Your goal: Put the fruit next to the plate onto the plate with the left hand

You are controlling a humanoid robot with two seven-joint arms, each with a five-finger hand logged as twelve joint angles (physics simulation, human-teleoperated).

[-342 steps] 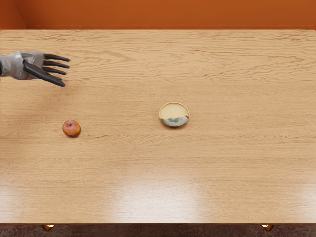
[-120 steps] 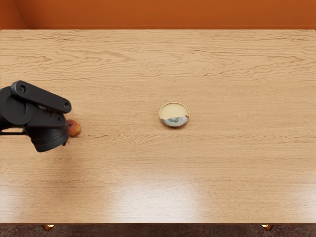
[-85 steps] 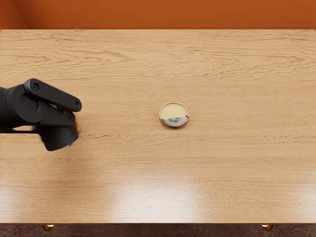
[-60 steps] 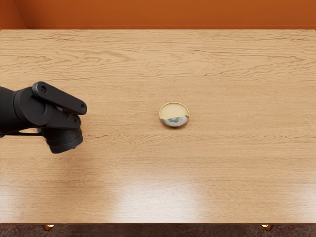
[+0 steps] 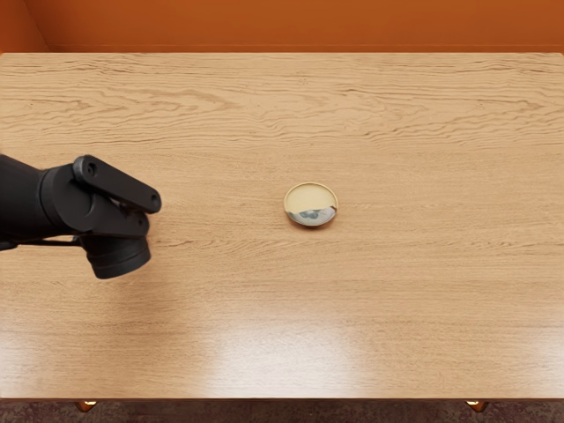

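My left hand (image 5: 113, 231) is black and comes in from the left edge, low over the table at the left. It covers the spot where the red apple lay, so the apple is hidden from view. Whether the hand is touching or holding the apple does not show. A small round plate (image 5: 310, 204), cream with a grey patch, sits near the table's middle, well to the right of the hand, with nothing on it. The right arm is out of view.
The wooden table (image 5: 352, 300) fills the view, with an orange wall behind its far edge. Nothing else stands on it.
The left hand came down from the far left onto the apple, then drifted slightly right. The apple, partly visible earlier, is now fully covered. The plate has not moved.
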